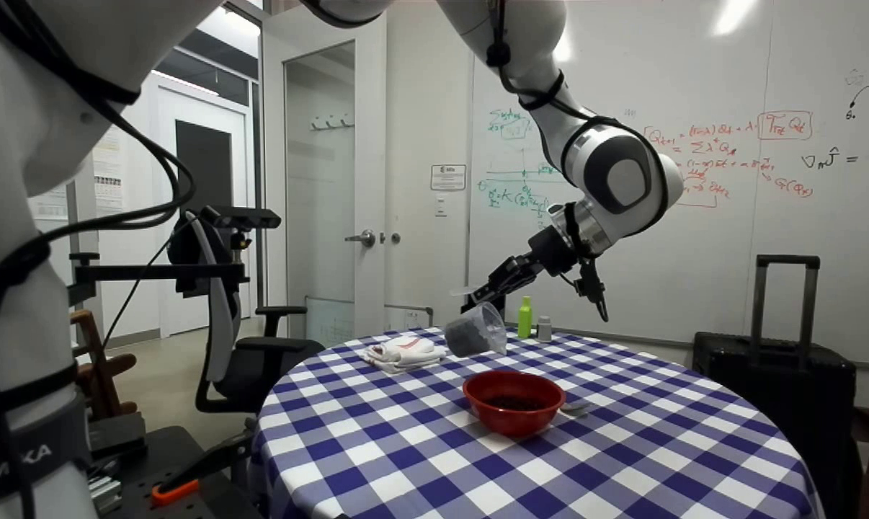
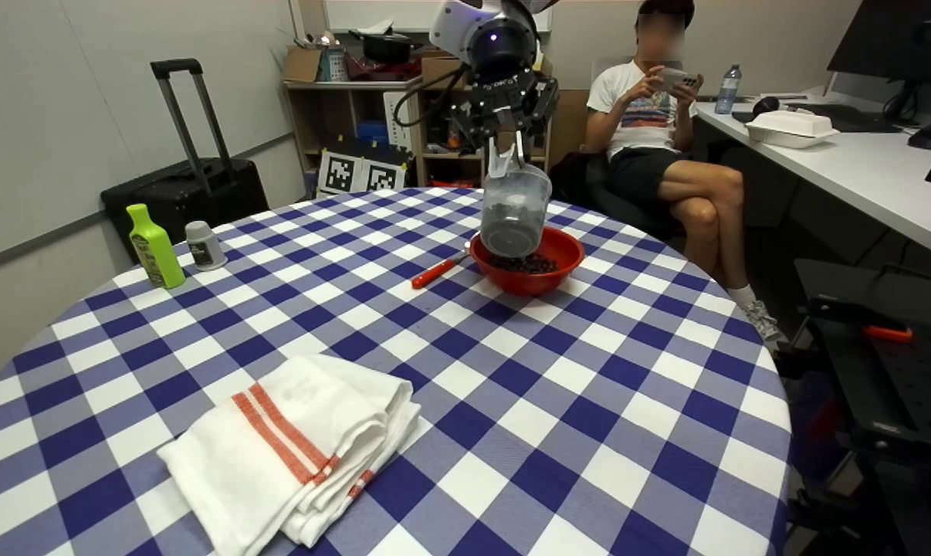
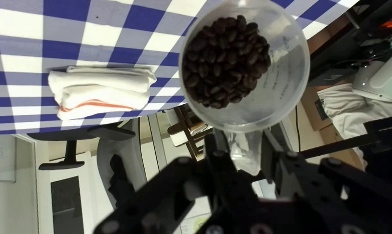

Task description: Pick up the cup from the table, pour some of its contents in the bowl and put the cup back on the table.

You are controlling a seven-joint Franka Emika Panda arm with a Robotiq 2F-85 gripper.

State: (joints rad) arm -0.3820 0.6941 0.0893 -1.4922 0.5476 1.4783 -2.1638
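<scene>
At the left of an exterior view, a folded dish towel (image 1: 404, 355) is laid near the edge of the table (image 1: 622, 461), presumably so that the middle is left free for pouring. Next, a clear plastic measuring cup (image 1: 470, 336) is held tilted in the air near the red bowl (image 1: 515, 424); its handle (image 3: 246, 159) is pinched by the end effector (image 3: 244, 141), probably so that the mouth is left unobstructed. Coffee beans (image 3: 222, 61) are seen in both cup and bowl, so the pour is judged at least partly done, with the cup yet to be set down. A lime-green bottle (image 1: 524, 320) and a grey shaker (image 1: 544, 330) are stood beyond, likely out of the way, and a red-handled utensil (image 2: 435, 274) is laid just beside the bowl, perhaps for serving. Of writing, "EMKA" can be read on the arm base (image 1: 34, 447); the cup's graduations (image 3: 274, 83) and the bottle's label (image 2: 155, 256) cannot be made out; on the whiteboard (image 1: 694, 281), a red "Qt+1 =" is legible, with a black "J =" farther right.
</scene>
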